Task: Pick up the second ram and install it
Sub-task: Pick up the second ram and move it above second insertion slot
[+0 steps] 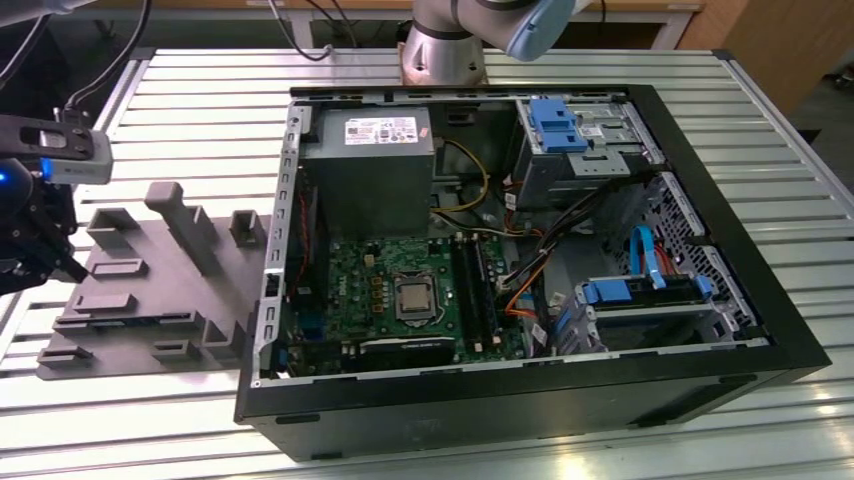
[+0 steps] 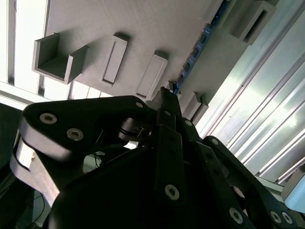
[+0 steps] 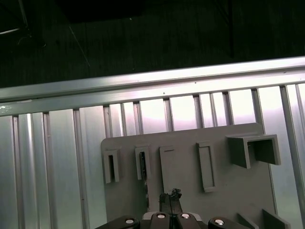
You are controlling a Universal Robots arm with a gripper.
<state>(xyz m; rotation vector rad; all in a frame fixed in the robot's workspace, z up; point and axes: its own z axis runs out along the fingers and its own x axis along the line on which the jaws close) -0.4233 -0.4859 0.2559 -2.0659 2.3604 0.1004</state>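
The second ram (image 2: 196, 51) is a thin dark stick with a row of small chips. It stands on edge in the grey holder plate (image 2: 143, 28), between raised blocks. My gripper (image 2: 164, 94) hangs over the plate with its black fingers closed together and nothing between them. Its tips are close to one end of the stick, apart from it. In the first wrist view the gripper (image 3: 170, 194) is above the holder plate (image 3: 186, 191). In the exterior view the gripper (image 1: 34, 250) is at the far left, beside the holder plate (image 1: 147, 290).
An open black computer case (image 1: 534, 400) lies to the exterior view's right of the plate. Inside are the green motherboard (image 1: 387, 265) with long black slots (image 1: 474, 290), a grey power supply (image 1: 367, 170) and blue drive brackets (image 1: 641, 290). All rest on a ribbed metal table (image 1: 200, 110).
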